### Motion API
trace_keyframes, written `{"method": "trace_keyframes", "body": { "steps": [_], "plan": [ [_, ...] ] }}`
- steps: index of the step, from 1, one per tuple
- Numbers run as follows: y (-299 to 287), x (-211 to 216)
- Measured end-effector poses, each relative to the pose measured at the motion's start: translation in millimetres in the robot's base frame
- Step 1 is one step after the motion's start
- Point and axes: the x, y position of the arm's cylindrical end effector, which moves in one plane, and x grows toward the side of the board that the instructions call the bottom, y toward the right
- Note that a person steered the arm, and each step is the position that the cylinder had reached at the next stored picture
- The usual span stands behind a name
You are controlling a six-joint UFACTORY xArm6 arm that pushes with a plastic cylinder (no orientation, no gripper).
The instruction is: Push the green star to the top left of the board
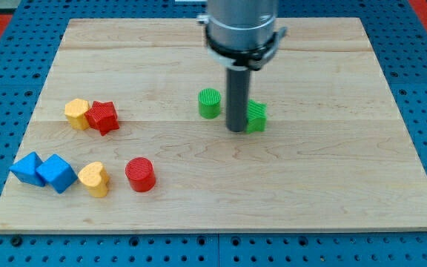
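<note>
The green star [256, 117] lies right of the board's middle, partly hidden behind my rod. My tip [236, 130] rests on the board against the star's left side. A green cylinder [209, 103] stands just left of the rod, a little higher in the view. The board's top left corner [76, 30] is bare wood, far from the star.
At the view's left lie a yellow block [77, 113] touching a red star-like block [104, 116]. Lower left are two blue blocks [27, 168] [56, 173], a yellow heart [94, 179] and a red cylinder [141, 174]. The wooden board [332, 185] sits on a blue pegboard.
</note>
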Motion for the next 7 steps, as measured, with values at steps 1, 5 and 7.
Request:
{"method": "trace_keyframes", "body": {
  "steps": [1,5,7],
  "plan": [
    [37,-17],
    [90,-21],
    [57,-53]
  ]
}}
